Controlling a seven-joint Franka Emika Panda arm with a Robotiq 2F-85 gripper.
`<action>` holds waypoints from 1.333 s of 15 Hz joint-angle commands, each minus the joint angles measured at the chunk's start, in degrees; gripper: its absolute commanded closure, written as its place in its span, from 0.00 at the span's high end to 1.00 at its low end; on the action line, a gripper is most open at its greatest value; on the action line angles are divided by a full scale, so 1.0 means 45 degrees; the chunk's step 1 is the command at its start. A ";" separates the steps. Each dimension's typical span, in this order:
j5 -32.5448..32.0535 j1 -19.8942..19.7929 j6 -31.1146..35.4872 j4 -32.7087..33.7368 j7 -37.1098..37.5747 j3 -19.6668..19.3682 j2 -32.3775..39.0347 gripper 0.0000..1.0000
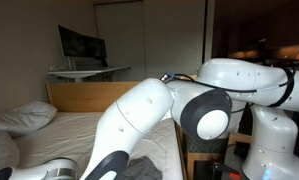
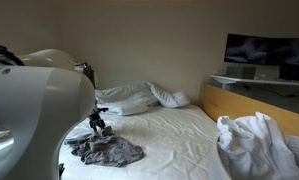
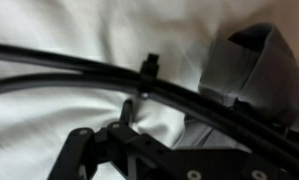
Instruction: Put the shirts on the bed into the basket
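The dark grey shirt (image 2: 109, 152) lies crumpled on the bed (image 2: 179, 132), just below the hand (image 2: 99, 126), which is spread apart and empty. It looks soft, light and limp, so pinching a raised fold near its middle should lift it

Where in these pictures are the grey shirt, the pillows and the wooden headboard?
grey shirt (image 2: 111, 152): exterior view, middle of the crumpled cloth.
pillows (image 2: 129, 98): exterior view, face of the larger pillow.
headboard (image 2: 239, 102): exterior view, its wooden front.

Arm (image 1: 139, 115) hides part of bed (image 1: 71, 133); wrist view v blurry
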 commanded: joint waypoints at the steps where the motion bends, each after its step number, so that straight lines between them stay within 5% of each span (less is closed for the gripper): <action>1: 0.0065 0.0115 -0.1006 -0.3016 0.0141 0.0089 -0.1756 1.00; 12: 0.0233 -0.0264 -0.0068 -0.8731 -0.0326 0.1019 -0.4302 1.00; 13: -0.0732 -0.1226 -0.0197 -0.9126 -0.0075 0.2344 -0.4516 1.00; 15: -0.1097 -0.1879 -0.0214 -1.0195 -0.0369 0.3077 -0.4929 1.00; 17: -0.1618 -0.2485 0.0029 -1.1238 -0.0160 0.3744 -0.5290 0.73; 20: -0.2229 -0.3191 0.0553 -1.2371 0.0252 0.4448 -0.5680 0.53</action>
